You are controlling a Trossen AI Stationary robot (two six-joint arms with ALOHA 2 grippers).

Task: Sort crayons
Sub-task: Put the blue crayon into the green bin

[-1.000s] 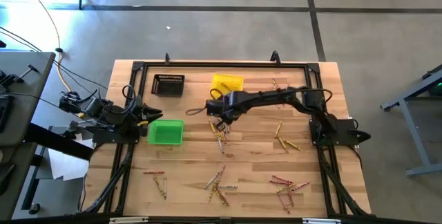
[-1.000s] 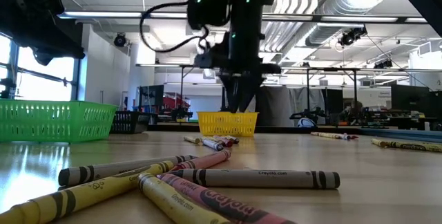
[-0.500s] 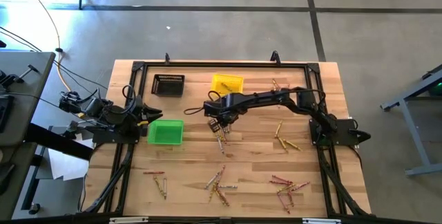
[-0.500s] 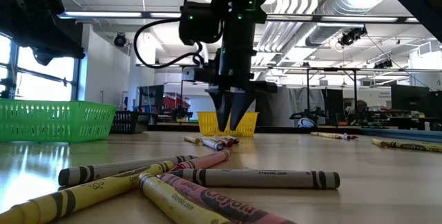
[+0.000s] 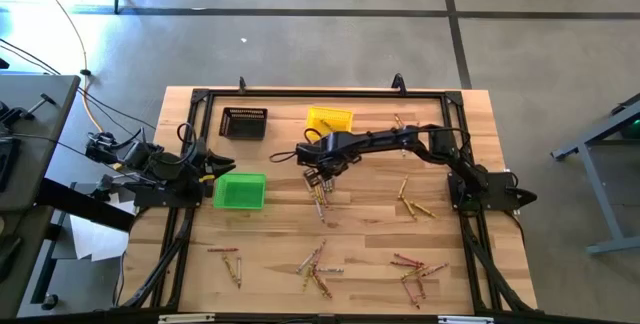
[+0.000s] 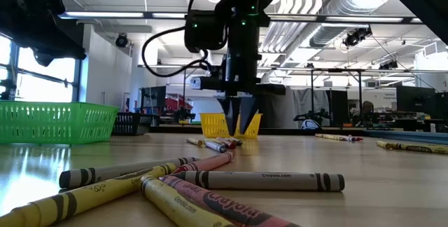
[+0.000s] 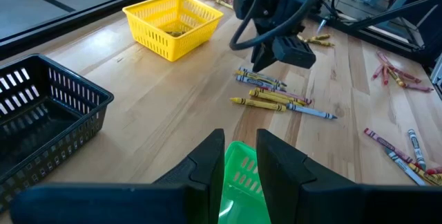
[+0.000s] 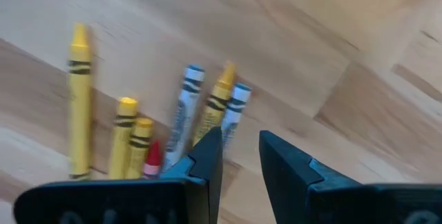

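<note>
Several crayons, yellow, white-and-blue and red, lie in a cluster on the wooden table, in front of the yellow bin. My right gripper hangs just above the far end of this cluster. It points down, open by a narrow gap, and nothing is between its fingers. My left gripper waits at the table's left, over the green bin, with a narrow gap and nothing in it.
A black bin stands at the far left. More crayons lie scattered: at the right, far right, near right, near middle and near left. Bare wood lies between these groups.
My right gripper has sunk toward the crayon cluster in front of the yellow bin, shifting slightly toward the table's left, and it has rolled about its own pointing line. The crayons have not moved.
</note>
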